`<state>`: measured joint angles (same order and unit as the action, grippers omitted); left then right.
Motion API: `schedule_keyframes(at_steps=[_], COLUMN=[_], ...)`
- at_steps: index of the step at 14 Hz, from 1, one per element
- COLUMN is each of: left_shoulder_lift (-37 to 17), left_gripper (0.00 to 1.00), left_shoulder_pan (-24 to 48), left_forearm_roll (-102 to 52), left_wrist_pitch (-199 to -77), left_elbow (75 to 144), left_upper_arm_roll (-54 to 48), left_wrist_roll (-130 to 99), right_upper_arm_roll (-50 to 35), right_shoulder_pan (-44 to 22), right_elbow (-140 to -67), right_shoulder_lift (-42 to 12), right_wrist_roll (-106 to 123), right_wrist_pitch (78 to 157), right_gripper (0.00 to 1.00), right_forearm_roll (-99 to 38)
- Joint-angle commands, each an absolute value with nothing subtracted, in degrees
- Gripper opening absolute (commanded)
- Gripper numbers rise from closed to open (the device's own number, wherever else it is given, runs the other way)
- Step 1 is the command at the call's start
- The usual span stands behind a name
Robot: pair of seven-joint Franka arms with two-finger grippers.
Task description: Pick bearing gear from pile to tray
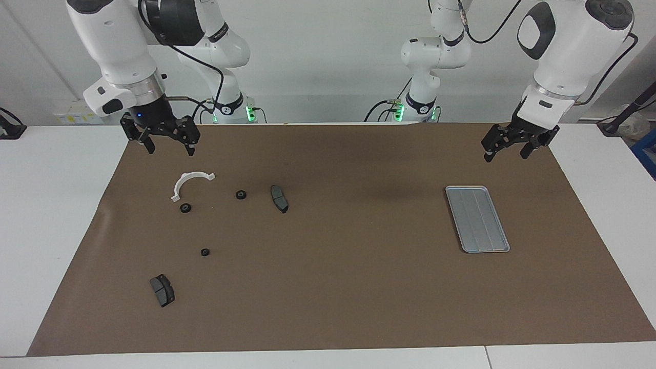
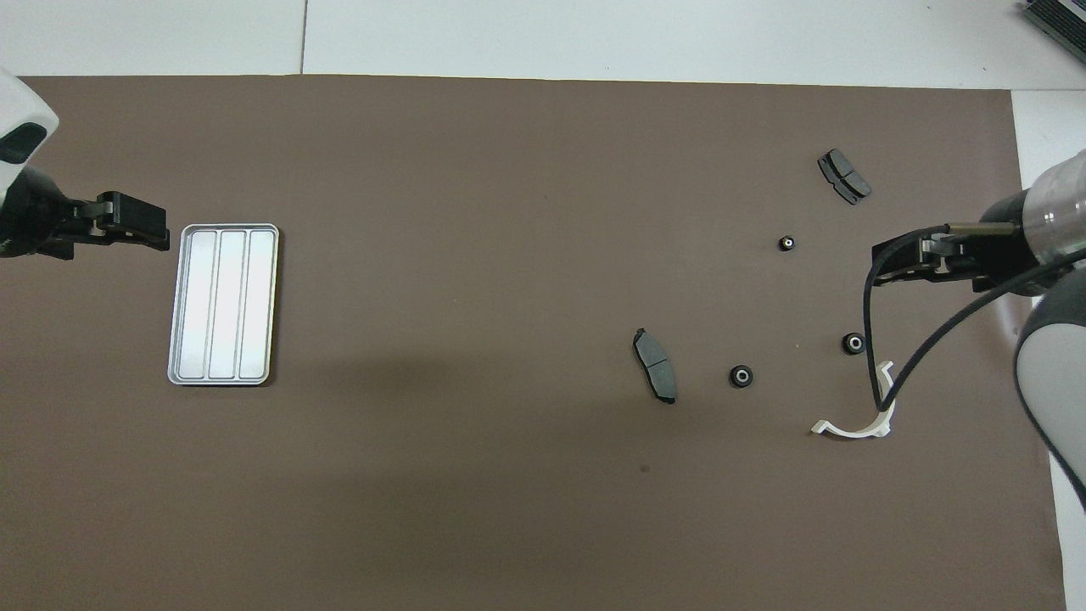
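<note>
The pile lies on the brown mat toward the right arm's end. It holds three small black rings [image 1: 241, 195] [image 1: 185, 208] [image 1: 205, 252], two dark grey curved pads [image 1: 279, 198] [image 1: 162, 290] and a white half-ring bracket [image 1: 190, 182]. The overhead view shows the rings [image 2: 741, 376] [image 2: 853, 343] [image 2: 787, 243] and the bracket [image 2: 857, 424] too. The grey tray [image 1: 476, 219] [image 2: 223, 304] lies empty toward the left arm's end. My right gripper [image 1: 170, 148] [image 2: 882, 271] is open and empty, raised over the mat by the bracket. My left gripper [image 1: 505, 155] [image 2: 157, 233] is open and empty, raised over the mat beside the tray, and waits.
The brown mat [image 1: 348, 266] covers most of the white table [image 1: 51, 230]. A black cable [image 2: 874, 339] hangs from the right arm's wrist over the bracket in the overhead view.
</note>
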<state>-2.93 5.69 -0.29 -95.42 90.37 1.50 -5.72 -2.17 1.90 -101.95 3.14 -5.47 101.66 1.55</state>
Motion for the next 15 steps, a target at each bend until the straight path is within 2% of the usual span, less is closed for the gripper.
schedule_keyframes(at_steps=[1,3,5,7,12,15], left_shoulder_lift=[-1.6,-1.6,-1.6,-1.6,-1.6,-1.6], left_gripper=[1.0,1.0,1.0,1.0,1.0,1.0], left_shoulder_pan=[5.3,5.3,5.3,5.3,5.3,5.3], left_forearm_roll=[-0.6,-0.7,-0.7,-0.7,-0.6,-0.6], left_wrist_pitch=[-94.9,-94.8,-94.9,-94.9,-94.8,-94.8], left_elbow=[91.5,91.5,91.5,91.5,91.5,91.5], left_upper_arm_roll=[1.4,1.4,1.4,1.4,1.4,1.4], left_wrist_roll=[-5.4,-5.4,-5.4,-5.4,-5.4,-5.4], right_upper_arm_roll=[-2.3,-2.3,-2.3,-2.3,-2.3,-2.4], right_shoulder_pan=[5.9,7.9,8.2,9.0,10.0,10.0], right_elbow=[-112.4,-115.4,-121.4,-125.4,-127.8,-129.5], right_shoulder_lift=[6.6,5.2,4.1,1.2,-7.0,-8.9], right_wrist_roll=[0.9,3.6,5.0,6.2,10.4,10.6], right_wrist_pitch=[108.8,113.1,119.8,126.1,135.8,139.7], right_gripper=[1.0,1.0,1.0,1.0,1.0,0.98], right_forearm_roll=[0.8,0.8,0.8,0.8,0.8,0.9])
